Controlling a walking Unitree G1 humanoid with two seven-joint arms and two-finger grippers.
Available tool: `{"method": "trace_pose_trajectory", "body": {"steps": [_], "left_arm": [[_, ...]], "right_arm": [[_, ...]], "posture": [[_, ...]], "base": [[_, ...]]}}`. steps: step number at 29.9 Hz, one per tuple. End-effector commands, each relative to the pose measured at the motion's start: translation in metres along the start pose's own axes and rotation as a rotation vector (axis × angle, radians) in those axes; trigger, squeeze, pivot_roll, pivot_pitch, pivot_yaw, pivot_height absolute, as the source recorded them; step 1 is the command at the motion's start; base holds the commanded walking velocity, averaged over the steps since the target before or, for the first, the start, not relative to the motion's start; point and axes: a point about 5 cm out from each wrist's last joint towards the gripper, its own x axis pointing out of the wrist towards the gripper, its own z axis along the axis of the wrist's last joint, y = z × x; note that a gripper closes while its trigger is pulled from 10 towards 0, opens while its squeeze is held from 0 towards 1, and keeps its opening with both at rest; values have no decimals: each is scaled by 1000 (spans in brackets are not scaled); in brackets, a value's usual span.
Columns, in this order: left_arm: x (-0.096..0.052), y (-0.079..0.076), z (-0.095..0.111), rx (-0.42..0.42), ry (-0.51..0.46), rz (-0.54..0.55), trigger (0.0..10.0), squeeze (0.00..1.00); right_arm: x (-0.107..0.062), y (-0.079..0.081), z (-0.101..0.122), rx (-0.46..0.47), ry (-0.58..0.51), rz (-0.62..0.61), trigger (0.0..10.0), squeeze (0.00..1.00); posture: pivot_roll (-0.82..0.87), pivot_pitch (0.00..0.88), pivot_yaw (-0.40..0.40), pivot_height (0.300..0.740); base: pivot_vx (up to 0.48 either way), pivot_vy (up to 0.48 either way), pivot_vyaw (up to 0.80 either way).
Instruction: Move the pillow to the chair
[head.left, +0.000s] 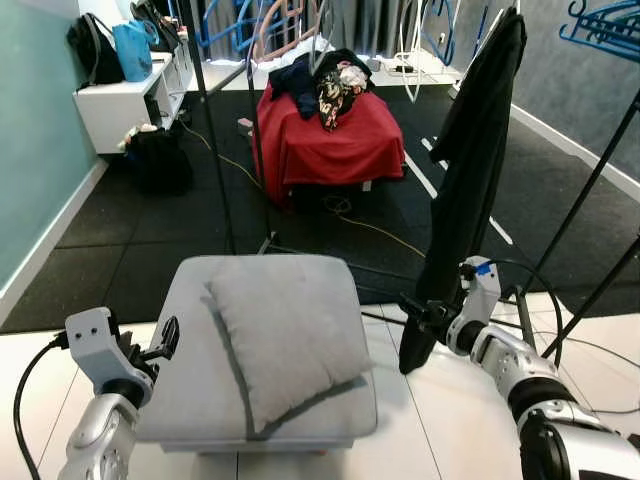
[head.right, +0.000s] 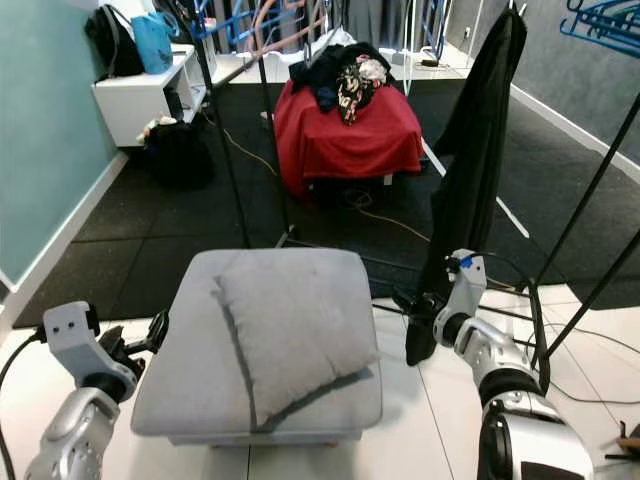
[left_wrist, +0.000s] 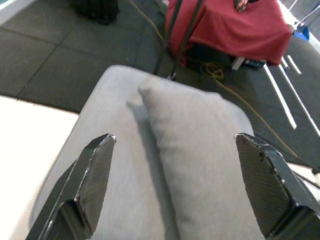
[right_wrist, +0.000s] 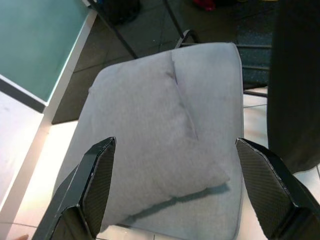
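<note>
1. Cables are the first hazard: a dark lead trails from the left gripper (head.left: 165, 340), which hangs just beside the near left corner of the grey ottoman (head.left: 190, 400), fingers spread apart and grasping nothing. I judge a wide reach could drag that lead across the seat.

2. Pillow (head.left: 285, 340), grey, lies flat on the ottoman, tilted toward its right side. Soft and broad, it would likely sag or slide out if only one edge is pinched; a grip from both sides looks safer.

3. Beyond the ottoman, something under a red cover (head.left: 325, 145) carries a heap of clothes (head.left: 325, 80); the pillow already lies on its chair, the ottoman. A yellow cable (head.left: 385, 235) and black stand poles (head.left: 215, 150) cross the floor between ottoman and red cover, a likely trip risk.

4. Right of the ottoman, the right gripper (head.left: 420, 312), fingers also released, touches or nearly touches a hanging black garment (head.left: 470, 170); swinging inward could snag it.
</note>
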Motion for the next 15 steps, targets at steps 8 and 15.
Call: {"method": "trace_pose_trajectory", "body": {"steps": [8,15], "left_arm": [[-11,3,-14,-16,64,28,10000,0],[-14,1,-7,-20,64,16,10000,0]], "right_arm": [[3,4,-5,35,19,9,10000,0],[5,8,-18,134,61,4,10000,0]], "posture": [[-119,39,-12,605],[-126,80,6,585]], "base": [[0,0,0],[0,0,0]]}}
